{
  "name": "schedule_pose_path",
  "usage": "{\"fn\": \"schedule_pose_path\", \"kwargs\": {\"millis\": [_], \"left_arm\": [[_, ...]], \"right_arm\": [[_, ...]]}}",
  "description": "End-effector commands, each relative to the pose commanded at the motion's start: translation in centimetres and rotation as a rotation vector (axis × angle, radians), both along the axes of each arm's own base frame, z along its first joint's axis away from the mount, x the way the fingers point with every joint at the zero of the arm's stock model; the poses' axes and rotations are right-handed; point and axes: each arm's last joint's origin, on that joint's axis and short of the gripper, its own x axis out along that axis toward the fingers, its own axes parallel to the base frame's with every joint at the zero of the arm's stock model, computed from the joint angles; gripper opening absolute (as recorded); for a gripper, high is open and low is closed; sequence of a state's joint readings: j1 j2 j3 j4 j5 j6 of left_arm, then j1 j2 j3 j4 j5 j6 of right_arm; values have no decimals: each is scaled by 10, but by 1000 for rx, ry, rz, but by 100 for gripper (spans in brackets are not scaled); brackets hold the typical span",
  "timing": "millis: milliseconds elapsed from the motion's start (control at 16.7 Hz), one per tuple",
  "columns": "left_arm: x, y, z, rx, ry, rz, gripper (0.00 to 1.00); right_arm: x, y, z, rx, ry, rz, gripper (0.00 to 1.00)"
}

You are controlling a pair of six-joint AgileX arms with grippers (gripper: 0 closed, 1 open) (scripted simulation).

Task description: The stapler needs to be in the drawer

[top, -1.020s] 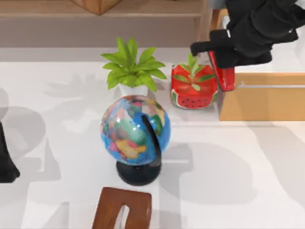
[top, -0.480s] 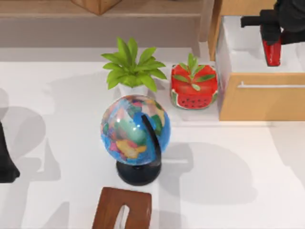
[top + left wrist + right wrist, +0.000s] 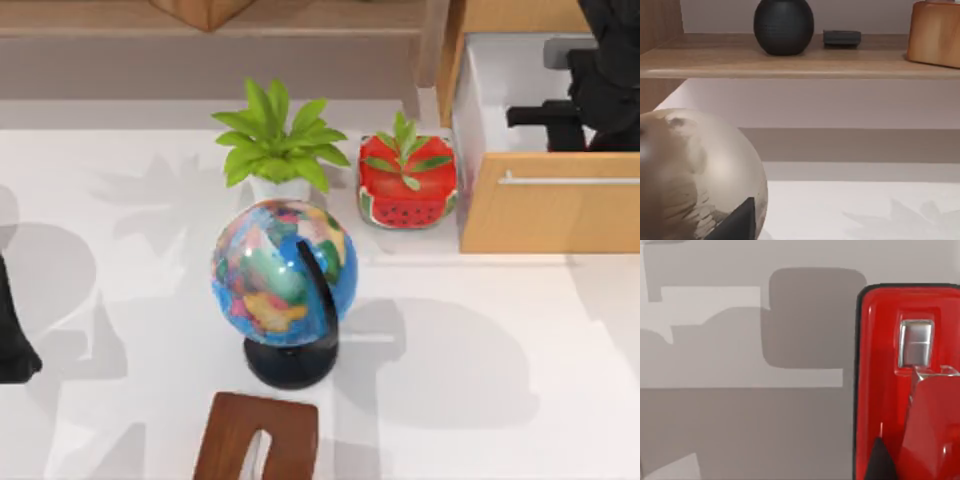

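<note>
The right tool [image 3: 560,115], gripping the stapler [image 3: 905,390], hangs inside the drawer [image 3: 550,215] at the worktop's far-right corner; releasing too high could bounce it out.

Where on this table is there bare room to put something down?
The table is bare right of the globe, in front of the drawer, and on its left side. It is crowded between the green plant and watermelon pot.

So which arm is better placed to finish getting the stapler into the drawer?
Right. The right gripper is over the open drawer, with the stapler close below it; the left arm sits at the table's far left.
</note>
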State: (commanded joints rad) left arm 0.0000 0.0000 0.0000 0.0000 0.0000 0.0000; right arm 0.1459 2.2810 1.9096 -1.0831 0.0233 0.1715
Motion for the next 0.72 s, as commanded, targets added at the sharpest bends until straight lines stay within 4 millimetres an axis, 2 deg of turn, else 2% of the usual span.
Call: {"fn": "schedule_pose_path", "kwargs": {"millis": [300,720], "left_arm": [[0,0,0,0,0,0,100],[0,0,0,0,0,0,100]], "right_arm": [[0,1,1,-2,-6,-1,0],[3,1,-9,2,-12,-8,0]]}}
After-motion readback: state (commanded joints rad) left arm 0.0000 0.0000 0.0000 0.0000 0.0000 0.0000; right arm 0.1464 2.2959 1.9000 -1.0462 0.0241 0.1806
